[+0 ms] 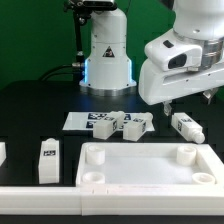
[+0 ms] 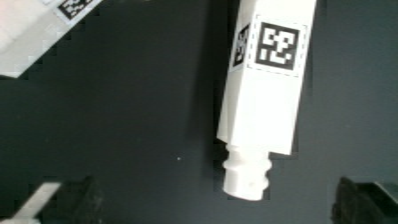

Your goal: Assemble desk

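The desk slab (image 1: 150,168) lies flat at the front with round sockets in its corners. A white leg (image 1: 186,126) with a tag lies on the black table at the exterior view's right. My gripper (image 1: 188,101) hangs open just above it. In the wrist view this leg (image 2: 267,90) lies lengthwise with its peg end (image 2: 249,175) pointing between the two dark fingertips (image 2: 63,200); my gripper (image 2: 217,205) touches nothing. Two more legs (image 1: 108,124) (image 1: 136,125) lie side by side by the marker board. Another leg (image 1: 48,160) lies flat at the left.
The marker board (image 1: 80,121) lies behind the slab. A long white border rail (image 1: 50,197) runs along the front. The robot base (image 1: 107,55) stands at the back. Another tagged white part (image 2: 27,40) shows at the wrist view's corner.
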